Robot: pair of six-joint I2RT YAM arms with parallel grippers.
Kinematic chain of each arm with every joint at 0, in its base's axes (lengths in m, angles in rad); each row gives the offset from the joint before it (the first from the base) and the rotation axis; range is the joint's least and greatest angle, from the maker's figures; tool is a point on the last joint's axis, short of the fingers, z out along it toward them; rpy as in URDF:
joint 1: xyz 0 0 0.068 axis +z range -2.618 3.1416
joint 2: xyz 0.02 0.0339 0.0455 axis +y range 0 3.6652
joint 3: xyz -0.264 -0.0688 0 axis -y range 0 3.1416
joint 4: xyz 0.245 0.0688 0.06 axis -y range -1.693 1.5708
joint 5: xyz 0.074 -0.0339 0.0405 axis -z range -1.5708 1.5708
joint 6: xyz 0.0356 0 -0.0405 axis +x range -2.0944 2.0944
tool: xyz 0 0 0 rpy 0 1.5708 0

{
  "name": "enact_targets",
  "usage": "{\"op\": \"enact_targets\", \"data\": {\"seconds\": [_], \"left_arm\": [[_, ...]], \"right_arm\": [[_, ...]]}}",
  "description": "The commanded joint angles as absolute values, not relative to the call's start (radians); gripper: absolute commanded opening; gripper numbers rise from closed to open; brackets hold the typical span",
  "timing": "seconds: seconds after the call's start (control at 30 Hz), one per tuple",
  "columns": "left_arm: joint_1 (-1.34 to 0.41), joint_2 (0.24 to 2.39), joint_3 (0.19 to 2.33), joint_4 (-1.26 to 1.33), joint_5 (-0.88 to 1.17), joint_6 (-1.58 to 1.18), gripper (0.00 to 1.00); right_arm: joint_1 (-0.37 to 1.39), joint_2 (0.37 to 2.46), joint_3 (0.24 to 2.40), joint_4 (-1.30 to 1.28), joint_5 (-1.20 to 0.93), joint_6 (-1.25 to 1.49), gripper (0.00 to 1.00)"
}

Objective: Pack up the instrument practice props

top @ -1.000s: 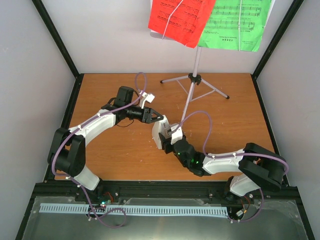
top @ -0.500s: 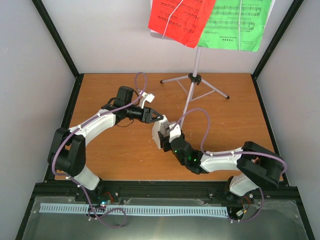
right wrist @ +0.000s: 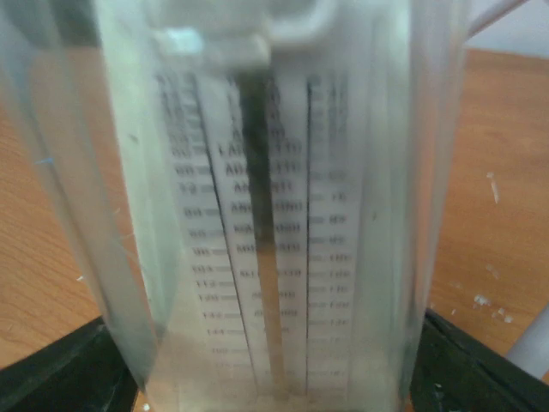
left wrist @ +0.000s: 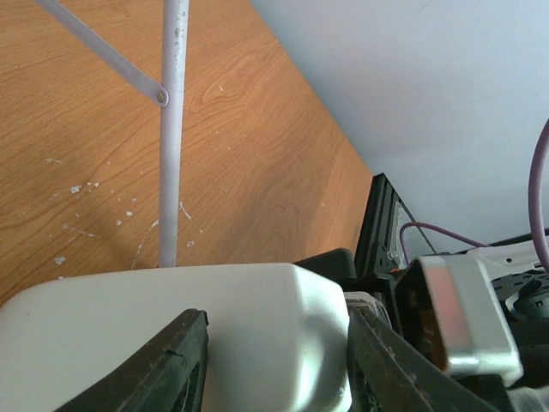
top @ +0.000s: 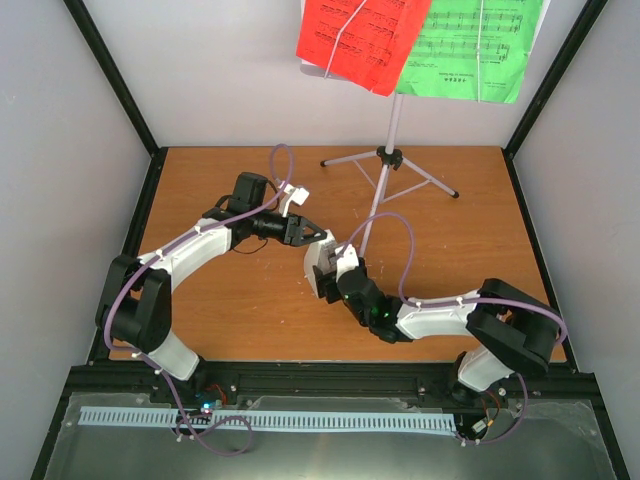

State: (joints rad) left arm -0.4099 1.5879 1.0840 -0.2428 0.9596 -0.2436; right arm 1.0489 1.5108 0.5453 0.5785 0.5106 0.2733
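The left pincer extends in from the left and grips the upper part of the white metronome, one black finger on either flank. The metronome sits near the middle of the wooden surface — long axis upright, narrow end up, tempo scale facing near-right toward the right pincer. That pincer's fingers flank the lower body; whether they press it I cannot tell. Farther right and toward the far side, the music stand stands upright — red sheet left of green sheet.
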Motion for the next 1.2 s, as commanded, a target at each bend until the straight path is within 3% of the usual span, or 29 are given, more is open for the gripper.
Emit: {"op": "enact_targets", "data": {"seconds": [0.0,0.1,0.33,0.6,0.87,1.17], "left_arm": [[-0.405,1.624,1.088,-0.278,0.896,-0.209,0.46],[-0.405,1.614,1.091,-0.286,0.867,-0.205,0.52],[-0.404,1.556,1.083,-0.278,0.775,-0.204,0.70],[-0.384,1.428,1.053,-0.234,0.631,-0.192,0.98],[-0.424,1.376,1.038,-0.237,0.737,-0.057,0.99],[-0.547,1.413,1.065,-0.279,0.603,0.033,0.99]], "right_arm": [[1.039,1.529,0.551,0.529,0.464,0.281,0.88],[1.039,1.503,0.540,0.532,0.463,0.260,1.00],[1.039,1.361,0.471,0.492,0.443,0.172,1.00],[0.992,1.055,0.380,0.335,0.254,0.056,1.00],[0.735,0.759,0.320,0.257,0.115,0.083,1.00],[0.677,0.675,0.260,0.276,0.100,0.148,1.00]]}}
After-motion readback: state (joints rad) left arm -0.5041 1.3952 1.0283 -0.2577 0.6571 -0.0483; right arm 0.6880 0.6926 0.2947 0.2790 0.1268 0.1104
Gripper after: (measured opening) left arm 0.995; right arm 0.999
